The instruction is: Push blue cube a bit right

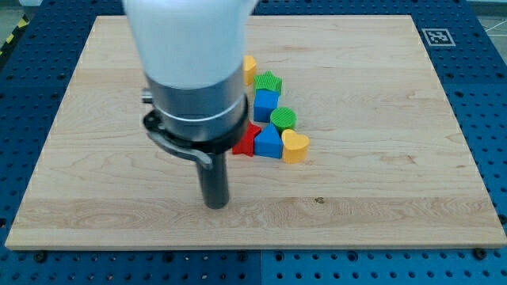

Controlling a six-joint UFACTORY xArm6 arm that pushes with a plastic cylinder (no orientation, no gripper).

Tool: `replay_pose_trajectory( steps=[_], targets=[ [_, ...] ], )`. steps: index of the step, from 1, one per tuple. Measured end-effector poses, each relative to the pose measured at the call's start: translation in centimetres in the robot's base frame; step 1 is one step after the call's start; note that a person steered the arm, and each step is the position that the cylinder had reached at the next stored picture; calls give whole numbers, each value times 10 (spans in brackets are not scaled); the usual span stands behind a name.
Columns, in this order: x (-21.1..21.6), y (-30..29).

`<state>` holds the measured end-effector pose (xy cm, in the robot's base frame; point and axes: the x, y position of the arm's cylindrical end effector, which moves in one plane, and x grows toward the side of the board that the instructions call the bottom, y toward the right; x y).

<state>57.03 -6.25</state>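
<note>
The blue cube (265,104) sits in a tight cluster of blocks near the board's middle. A green star-shaped block (268,81) lies just above it and a green round block (283,119) just below to its right. My tip (215,203) rests on the board well below and to the left of the cube, apart from all blocks. The arm's wide body hides the cluster's left part.
A yellow block (250,68) peeks out at the cluster's top. A red block (245,141), a second blue block (268,143) and a yellow heart (295,146) lie along the cluster's bottom. The wooden board (396,182) sits on a blue perforated table.
</note>
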Motion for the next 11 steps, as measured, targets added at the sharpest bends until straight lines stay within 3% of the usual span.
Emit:
replay_pose_trajectory(
  steps=[2, 4, 8, 11],
  targets=[
    [-116, 21],
    [-147, 24],
    [-151, 48],
    [-151, 117]
  ],
)
